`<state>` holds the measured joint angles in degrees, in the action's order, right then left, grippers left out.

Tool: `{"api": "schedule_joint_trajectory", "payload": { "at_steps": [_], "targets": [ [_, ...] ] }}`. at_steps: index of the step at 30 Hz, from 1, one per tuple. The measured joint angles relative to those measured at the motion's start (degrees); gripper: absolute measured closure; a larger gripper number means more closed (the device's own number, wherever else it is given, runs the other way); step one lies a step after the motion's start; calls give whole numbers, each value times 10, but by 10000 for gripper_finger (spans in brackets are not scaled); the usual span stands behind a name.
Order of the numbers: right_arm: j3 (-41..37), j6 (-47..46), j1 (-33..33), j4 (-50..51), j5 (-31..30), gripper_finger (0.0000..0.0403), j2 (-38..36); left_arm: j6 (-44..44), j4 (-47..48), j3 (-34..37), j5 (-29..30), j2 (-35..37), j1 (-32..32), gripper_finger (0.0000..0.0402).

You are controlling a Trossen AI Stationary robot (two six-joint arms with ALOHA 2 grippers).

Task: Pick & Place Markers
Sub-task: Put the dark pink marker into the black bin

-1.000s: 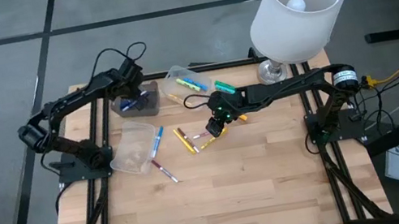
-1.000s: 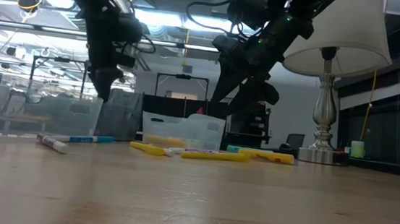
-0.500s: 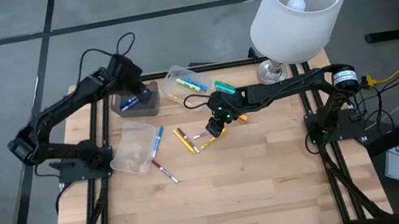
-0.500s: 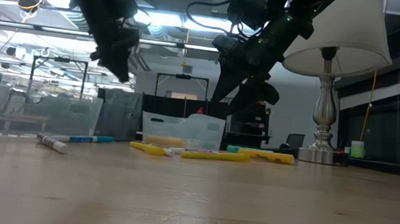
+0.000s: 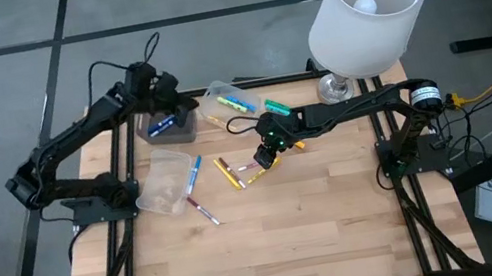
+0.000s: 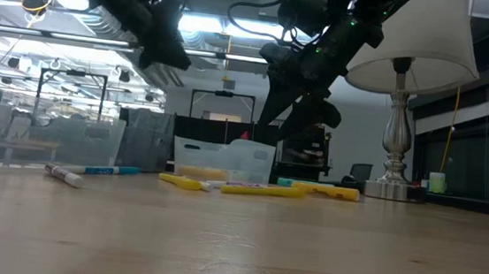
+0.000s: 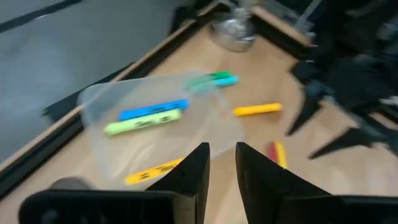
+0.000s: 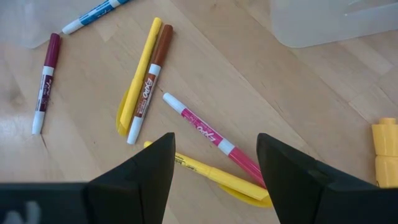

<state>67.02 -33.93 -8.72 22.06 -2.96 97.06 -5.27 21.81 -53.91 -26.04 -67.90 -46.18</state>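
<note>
the markers (image 8: 208,134) lie scattered at the middle of the wooden desk (image 5: 285,243), a few more inside a clear tub (image 5: 224,101) at twelve o'clock of them. they are judged light, stiff and smooth-barrelled, so they are likely to roll or slip; each is best taken across the middle of its barrel, away from the cap. a pink and white one, a brown one (image 8: 149,81) and two yellow ones (image 8: 138,74) lie close together, which may crowd a grasp. the right pincer (image 8: 214,158) hangs just above this cluster with its fingers spread wide, released and empty. the left pincer (image 7: 219,165) is raised near a dark tub (image 5: 166,127) at ten o'clock, fingers narrowly parted, nothing seen between them. the tubs are thin, glossy plastic.
</note>
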Motion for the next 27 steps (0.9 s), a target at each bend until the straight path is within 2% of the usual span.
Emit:
{"api": "schedule_joint_trajectory", "payload": {
  "at_steps": [9,20,27],
  "targets": [
    [0,1,0,0,0,179,0,32,-7,0,-98,0,46,333],
    [0,-1,0,0,0,179,0,68,-1,0,-101,0,132,333],
    [0,-1,0,1,0,179,0,132,73,0,-74,0,186,335]
  ]
}}
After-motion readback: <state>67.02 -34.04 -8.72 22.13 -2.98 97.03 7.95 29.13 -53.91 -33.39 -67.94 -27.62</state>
